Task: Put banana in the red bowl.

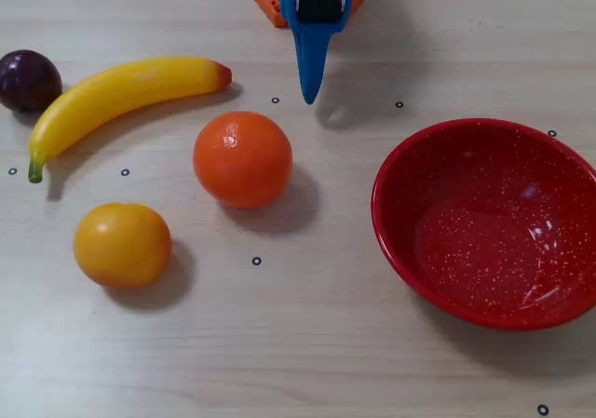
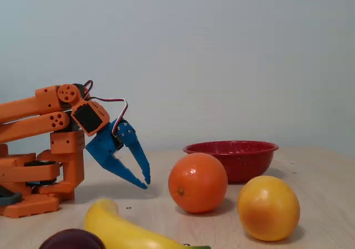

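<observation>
Yellow banana [image 1: 116, 97] lies on the desk [image 1: 307, 353], well apart from the empty red bowl [image 1: 396, 232]; the gripper [image 2: 146, 183] hangs nearly clenched, holding nothing.

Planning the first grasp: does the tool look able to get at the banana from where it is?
Probably yes. The tool hangs shut, empty, near the banana's reddish tip, with bare table between; the orange sits clear of that path.

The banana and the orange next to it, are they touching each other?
Apart. The overhead view shows a plain strip of bare table between the banana and the orange; the banana's reddish tip ends above and left of the orange.
</observation>
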Controlling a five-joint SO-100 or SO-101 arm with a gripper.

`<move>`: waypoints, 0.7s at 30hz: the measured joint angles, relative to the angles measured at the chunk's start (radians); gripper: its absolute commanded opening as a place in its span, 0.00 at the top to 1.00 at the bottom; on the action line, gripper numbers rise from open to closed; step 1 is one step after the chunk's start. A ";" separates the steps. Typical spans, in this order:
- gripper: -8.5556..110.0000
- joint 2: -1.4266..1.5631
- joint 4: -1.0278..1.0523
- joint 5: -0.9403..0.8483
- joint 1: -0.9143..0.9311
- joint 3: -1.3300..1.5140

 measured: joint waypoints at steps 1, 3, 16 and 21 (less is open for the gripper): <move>0.93 0.000 0.000 0.000 0.000 0.000; 0.93 0.000 0.000 -0.002 0.000 0.000; 0.93 0.000 0.000 -0.002 -0.005 0.000; 0.93 0.000 0.000 -0.043 -0.006 0.000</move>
